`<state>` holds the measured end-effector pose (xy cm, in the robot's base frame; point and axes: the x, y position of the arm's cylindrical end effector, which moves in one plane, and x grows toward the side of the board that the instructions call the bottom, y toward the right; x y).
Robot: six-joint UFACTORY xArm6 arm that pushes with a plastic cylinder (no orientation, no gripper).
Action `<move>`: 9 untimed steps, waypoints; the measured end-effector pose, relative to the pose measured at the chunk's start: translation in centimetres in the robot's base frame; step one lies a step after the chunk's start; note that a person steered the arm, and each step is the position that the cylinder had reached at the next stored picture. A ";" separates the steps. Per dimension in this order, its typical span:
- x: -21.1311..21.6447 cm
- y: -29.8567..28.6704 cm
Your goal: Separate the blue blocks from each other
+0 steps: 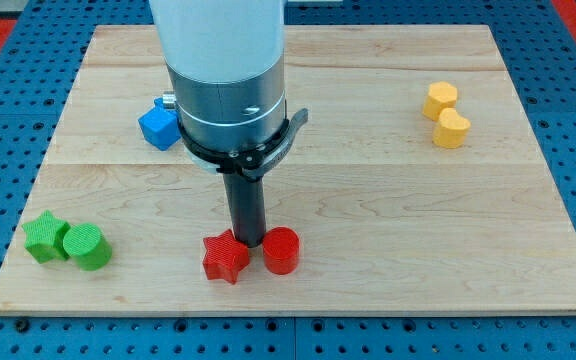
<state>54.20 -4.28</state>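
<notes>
A blue block [158, 127] lies at the view's upper left, partly hidden behind the arm's wide metal body; I cannot tell whether a second blue block sits behind it. My tip [249, 243] is at the view's lower middle, far below and right of the blue block. It stands between a red star block [224, 257] on its left and a red cylinder block [280, 250] on its right, close to both.
A green star block [42, 237] touches a green cylinder block [86, 246] at the view's lower left. Two yellow blocks [441, 99] [452, 129] sit together at the upper right. The wooden board [368, 200] lies on a blue pegged surface.
</notes>
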 end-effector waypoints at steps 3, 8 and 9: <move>-7.9 1.7; -14.5 -8.0; -16.3 -9.1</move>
